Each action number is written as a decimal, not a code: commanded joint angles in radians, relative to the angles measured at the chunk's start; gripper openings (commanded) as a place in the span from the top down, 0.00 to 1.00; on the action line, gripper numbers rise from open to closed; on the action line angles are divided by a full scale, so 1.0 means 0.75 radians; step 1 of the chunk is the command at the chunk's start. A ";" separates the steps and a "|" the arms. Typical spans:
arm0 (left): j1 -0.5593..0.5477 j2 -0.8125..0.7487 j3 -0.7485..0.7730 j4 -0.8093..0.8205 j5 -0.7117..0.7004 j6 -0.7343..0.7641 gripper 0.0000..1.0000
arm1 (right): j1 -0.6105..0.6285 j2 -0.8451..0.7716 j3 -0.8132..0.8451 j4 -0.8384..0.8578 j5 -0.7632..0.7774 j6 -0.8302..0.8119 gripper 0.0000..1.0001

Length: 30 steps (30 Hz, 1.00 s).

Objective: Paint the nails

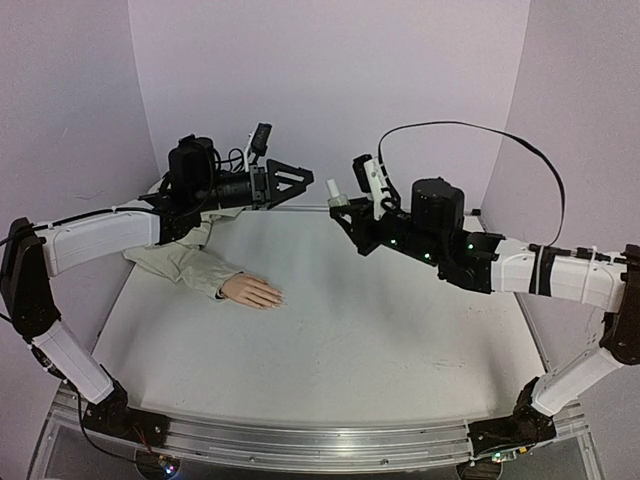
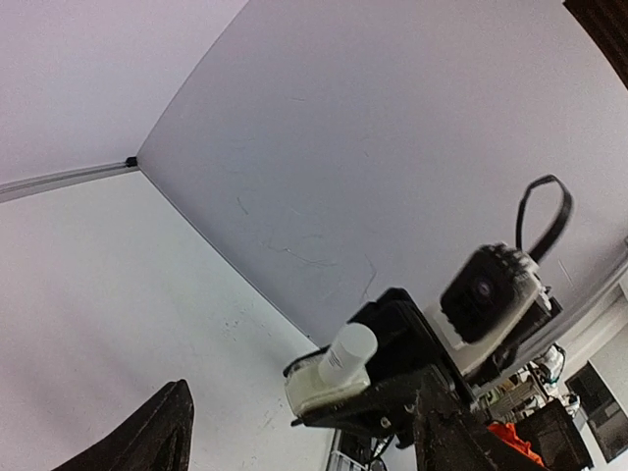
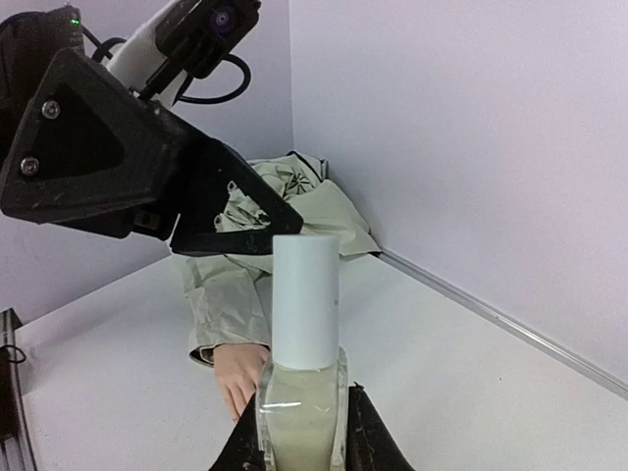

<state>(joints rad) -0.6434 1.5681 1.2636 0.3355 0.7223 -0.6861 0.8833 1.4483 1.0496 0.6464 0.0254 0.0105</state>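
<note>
- The nails [image 1: 276, 298] are at the fingertips of a peach mannequin hand [image 1: 252, 291]; they are too small to show any colour on them
- The mannequin hand lies flat on the left half of the white table [image 1: 360, 350], fingers pointing towards the middle; nothing touches it
- A beige fabric sleeve [image 1: 185, 262] runs from its wrist back to the far left corner, where it lies bunched against the back wall [image 1: 330, 80]
- The left gripper [image 1: 305, 182] hangs in the air above and behind the hand, near the back wall; its black fingers are spread wide with nothing between them
- The right gripper [image 1: 343, 210] is raised opposite it, near the middle of the table's far edge, jaws clamped on a small white bottle [image 3: 305, 294]
- The bottle's pale body sits between the fingers and its white cylindrical cap stands clear above them
- The two grippers face each other, close but not touching; the bottle is just beside the left fingertips
</note>
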 commanded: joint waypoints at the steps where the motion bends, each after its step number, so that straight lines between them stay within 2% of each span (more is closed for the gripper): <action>1: -0.058 -0.069 0.001 0.029 -0.164 -0.017 0.23 | 0.094 0.045 0.113 0.058 0.328 -0.072 1.00; 4: -0.100 -0.057 0.020 0.030 -0.182 0.025 0.42 | 0.125 0.077 0.133 0.063 0.350 -0.072 1.00; 12: -0.142 -0.056 0.021 0.027 -0.223 0.056 0.62 | 0.154 0.118 0.159 0.069 0.333 -0.090 1.00; 17: -0.150 -0.034 0.037 0.023 -0.200 0.056 0.80 | 0.160 0.114 0.160 0.075 0.321 -0.082 1.00; 21: -0.154 0.006 0.070 0.021 -0.117 0.047 0.95 | 0.157 0.089 0.153 0.097 0.236 -0.071 1.00; 22: -0.154 0.018 0.085 0.021 -0.074 0.050 1.00 | 0.157 0.075 0.143 0.107 0.179 -0.071 1.00; 24: -0.155 0.044 0.130 0.022 0.060 0.068 1.00 | 0.144 0.044 0.132 0.118 0.034 -0.073 1.00; 25: -0.155 0.059 0.157 0.022 0.153 0.082 1.00 | 0.120 0.026 0.131 0.118 -0.107 -0.060 1.00; 27: -0.156 0.075 0.209 0.027 0.380 0.130 1.00 | 0.048 -0.011 0.124 0.120 -0.493 -0.026 1.00; 30: -0.165 0.035 0.238 0.048 0.623 0.251 1.00 | -0.062 -0.036 0.120 0.230 -1.288 0.134 1.00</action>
<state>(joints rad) -0.7090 1.6173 1.3571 0.3149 0.7811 -0.5877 0.8917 1.4822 1.1183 0.6228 -0.1192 0.0082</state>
